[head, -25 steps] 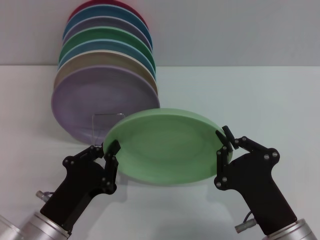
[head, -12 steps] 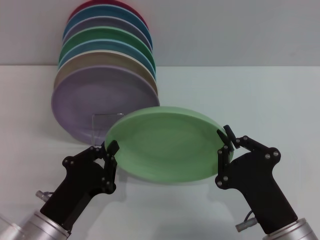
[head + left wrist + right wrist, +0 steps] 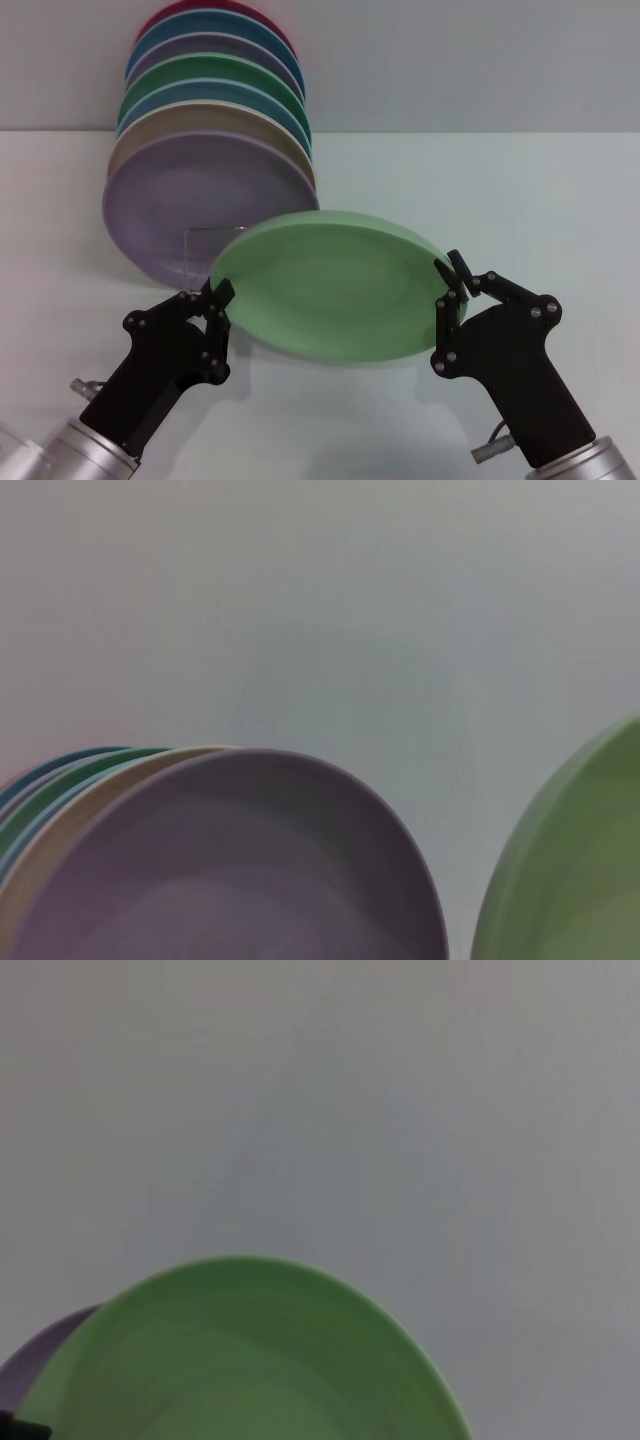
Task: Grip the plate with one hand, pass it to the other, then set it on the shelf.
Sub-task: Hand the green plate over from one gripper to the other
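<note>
Round matte mint-green plate (image 3: 335, 287) hangs tilted above the white table (image 3: 520, 200), in front of the clear acrylic rack (image 3: 215, 250). Right gripper (image 3: 452, 282) clamps its right rim; left gripper (image 3: 222, 300) sits at the left rim, fingers nearly shut, pinching it. Plate looks stiff, light, smooth; the rim is the only place to hold it.

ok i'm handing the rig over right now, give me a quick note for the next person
Right gripper: shut on the mint plate's right rim, holding it tilted above the table.
Left gripper: at the plate's left rim, fingers nearly shut, clamping it.
Shelf: clear rack behind the plate, in front of the lilac plate that fronts the standing stack.
Done: plate lifted, both grippers at its rim, mid handover.
Left: finish the pass, set the plate on the shelf.
</note>
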Motion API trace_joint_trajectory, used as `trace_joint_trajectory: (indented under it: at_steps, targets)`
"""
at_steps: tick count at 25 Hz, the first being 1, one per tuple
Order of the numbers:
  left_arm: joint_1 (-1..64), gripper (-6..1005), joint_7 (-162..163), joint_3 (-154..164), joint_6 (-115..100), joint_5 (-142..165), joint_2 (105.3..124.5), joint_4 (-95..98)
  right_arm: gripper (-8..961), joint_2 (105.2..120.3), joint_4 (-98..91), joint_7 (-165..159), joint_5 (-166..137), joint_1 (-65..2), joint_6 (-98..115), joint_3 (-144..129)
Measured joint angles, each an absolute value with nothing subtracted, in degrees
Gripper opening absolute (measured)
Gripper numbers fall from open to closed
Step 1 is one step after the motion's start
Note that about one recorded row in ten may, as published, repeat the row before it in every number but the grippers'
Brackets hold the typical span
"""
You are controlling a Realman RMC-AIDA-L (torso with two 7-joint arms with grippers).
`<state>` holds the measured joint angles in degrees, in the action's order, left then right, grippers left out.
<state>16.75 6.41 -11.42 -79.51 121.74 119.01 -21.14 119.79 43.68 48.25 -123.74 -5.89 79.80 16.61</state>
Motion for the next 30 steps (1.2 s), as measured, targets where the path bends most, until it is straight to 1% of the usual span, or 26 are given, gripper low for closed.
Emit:
trace_joint_trajectory:
  at_steps: [11,15,22,30]
  targets:
    - [16.79,40,4.73,-11.51,-79.14,121.64,119.0,-21.66,138,119.76,43.27,48.31,-123.72,-6.01,79.84,16.61]
    - [16.66,24,4.21,-11.61,-79.32,121.61,118.97,-21.75,140,119.51,43.16,48.05,-123.72,-6.56,79.32,16.23]
    - [16.13,38,4.16,-13.25,-79.41,121.73,118.95,-21.99,144,119.39,43.15,48.15,-123.74,-6.38,79.19,16.06]
    - [13.05,55,4.13,-18.99,-82.63,121.73,118.58,-21.59,360,119.18,43.13,47.88,-124.07,-4.88,83.19,14.28]
